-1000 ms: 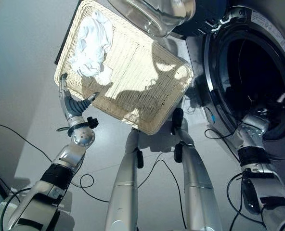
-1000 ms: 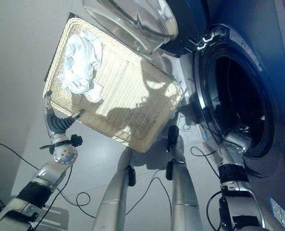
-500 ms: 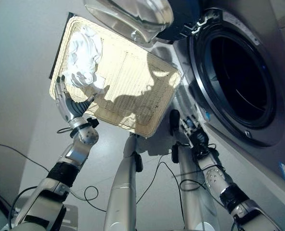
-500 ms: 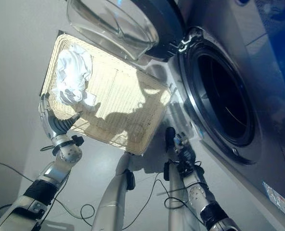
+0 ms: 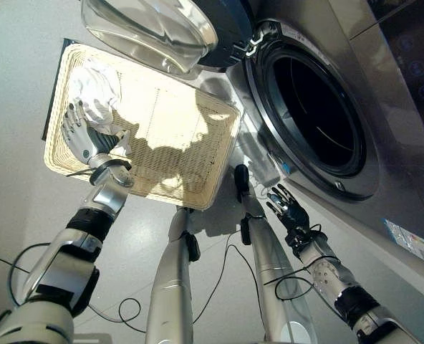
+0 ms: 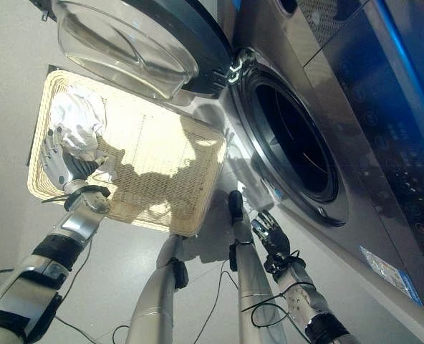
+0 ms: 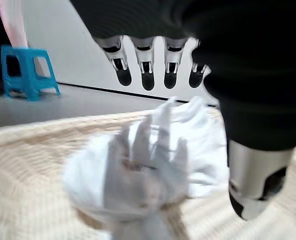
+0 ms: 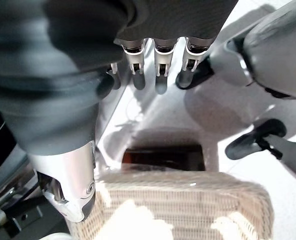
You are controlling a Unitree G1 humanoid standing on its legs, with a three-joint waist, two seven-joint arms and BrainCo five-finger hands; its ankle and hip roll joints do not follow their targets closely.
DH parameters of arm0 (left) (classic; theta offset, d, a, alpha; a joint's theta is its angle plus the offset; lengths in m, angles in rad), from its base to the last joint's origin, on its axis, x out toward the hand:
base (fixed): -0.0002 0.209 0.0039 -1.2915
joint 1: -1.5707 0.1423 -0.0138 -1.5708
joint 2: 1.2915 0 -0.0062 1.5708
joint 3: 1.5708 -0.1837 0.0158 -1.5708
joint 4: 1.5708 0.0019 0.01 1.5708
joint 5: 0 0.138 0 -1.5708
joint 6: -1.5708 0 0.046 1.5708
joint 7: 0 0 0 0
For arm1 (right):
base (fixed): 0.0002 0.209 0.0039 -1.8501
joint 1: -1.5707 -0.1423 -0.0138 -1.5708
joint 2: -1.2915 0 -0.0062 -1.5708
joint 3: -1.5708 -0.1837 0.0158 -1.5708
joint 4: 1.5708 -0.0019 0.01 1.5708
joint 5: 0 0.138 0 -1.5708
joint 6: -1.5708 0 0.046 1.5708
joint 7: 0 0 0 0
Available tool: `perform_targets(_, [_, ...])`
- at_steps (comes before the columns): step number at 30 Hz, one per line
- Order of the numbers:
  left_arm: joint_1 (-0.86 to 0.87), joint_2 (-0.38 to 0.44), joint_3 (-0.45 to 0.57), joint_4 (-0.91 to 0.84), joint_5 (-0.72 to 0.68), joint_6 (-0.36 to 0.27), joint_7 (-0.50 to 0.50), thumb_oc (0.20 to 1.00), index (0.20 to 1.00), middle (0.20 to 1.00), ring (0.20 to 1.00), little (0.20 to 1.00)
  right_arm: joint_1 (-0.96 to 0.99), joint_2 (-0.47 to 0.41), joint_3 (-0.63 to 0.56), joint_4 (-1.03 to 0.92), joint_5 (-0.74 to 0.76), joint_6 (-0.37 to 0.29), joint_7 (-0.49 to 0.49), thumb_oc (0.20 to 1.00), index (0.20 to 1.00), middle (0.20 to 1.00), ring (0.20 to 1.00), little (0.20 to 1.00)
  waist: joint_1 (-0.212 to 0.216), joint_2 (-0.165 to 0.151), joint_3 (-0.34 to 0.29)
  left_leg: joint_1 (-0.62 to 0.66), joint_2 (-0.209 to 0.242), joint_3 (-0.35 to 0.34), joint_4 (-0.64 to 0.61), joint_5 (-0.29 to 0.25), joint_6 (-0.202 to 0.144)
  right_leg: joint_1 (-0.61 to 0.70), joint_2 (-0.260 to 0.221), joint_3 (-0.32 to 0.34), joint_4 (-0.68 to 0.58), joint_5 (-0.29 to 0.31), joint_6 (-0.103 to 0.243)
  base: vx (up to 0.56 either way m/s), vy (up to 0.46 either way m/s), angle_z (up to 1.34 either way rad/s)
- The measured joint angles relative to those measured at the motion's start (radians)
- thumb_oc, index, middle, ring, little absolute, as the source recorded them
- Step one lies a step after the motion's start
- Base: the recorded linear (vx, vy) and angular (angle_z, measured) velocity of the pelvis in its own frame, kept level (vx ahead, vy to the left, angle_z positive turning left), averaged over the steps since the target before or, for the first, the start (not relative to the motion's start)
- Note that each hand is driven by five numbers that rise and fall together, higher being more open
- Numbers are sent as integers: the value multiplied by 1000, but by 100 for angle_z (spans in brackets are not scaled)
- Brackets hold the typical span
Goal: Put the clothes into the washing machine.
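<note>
A crumpled white cloth (image 5: pixel 97 87) lies in the far left corner of a flat wicker basket (image 5: pixel 176 143) on the floor. My left hand (image 5: pixel 83 137) hovers open right beside the cloth; in the left wrist view its straight fingers (image 7: pixel 148 75) and thumb (image 7: pixel 253 185) spread over the cloth (image 7: pixel 148 160) without closing on it. The washing machine (image 5: pixel 384 107) stands to the right, its dark drum (image 5: pixel 312 115) open and its glass door (image 5: pixel 147 32) swung out over the basket. My right hand (image 5: pixel 287 210) hangs open and holds nothing, low in front of the drum's rim.
The open door overhangs the basket's far edge. A blue stool (image 7: pixel 25 70) stands on the floor beyond the basket, with a person's leg (image 7: pixel 13 20) next to it. Grey floor lies between the basket and the machine.
The camera has swung, shifting the whole picture. My right hand has come out of the drum and dropped below its rim. My left hand has moved from the basket's near edge up to the cloth.
</note>
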Motion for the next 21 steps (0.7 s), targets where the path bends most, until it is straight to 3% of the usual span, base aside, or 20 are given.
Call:
perform_targets(1, [-13,2,-1,25,0,49,-3,1000,1000,1000,1000,1000,0,0,1,0,0,1,-3,1000,1000,1000,1000,1000,0,-1,0,-1,-2,0,1,-1,0,0,-2,0,0,0,0,14,96,2])
perform_targets(4, [-25,16,-1,47,0,118,0,1000,1000,1000,1000,1000,0,0,1,-1,1,6,-4,1000,1000,1000,1000,1000,-2,-8,2,-12,0,1,15,-9,11,-5,-1,1,0,-3,5,18,99,-2])
perform_targets(11, [-89,66,0,152,-87,267,68,1000,1000,1000,1000,1000,1,-5,9,-3,13,12,10,1000,1000,1000,1000,1000,-33,-73,2,-83,7,5,77,-34,15,-53,3,11,1,0,6,25,68,-3])
perform_targets(14, [-104,78,0,164,-124,282,72,1000,1000,1000,1000,1000,2,-7,12,-5,13,12,19,1000,1000,1000,1000,1000,-55,-86,4,-101,7,4,86,-41,12,-64,4,12,1,4,5,46,71,0])
perform_targets(18, [-152,87,15,204,-166,296,75,1000,1000,1000,1000,1000,12,-18,15,-57,42,11,41,1000,1000,1000,1000,1000,-56,-101,4,-155,17,0,148,-70,11,-93,11,16,8,4,5,48,59,-5])
perform_targets(21, [-174,98,19,229,-175,229,72,1000,1000,1000,1000,1000,13,-26,15,-79,63,11,58,1000,1000,1000,1000,1000,-72,-110,4,-205,22,-9,184,-80,9,-128,15,16,24,2,4,38,15,4])
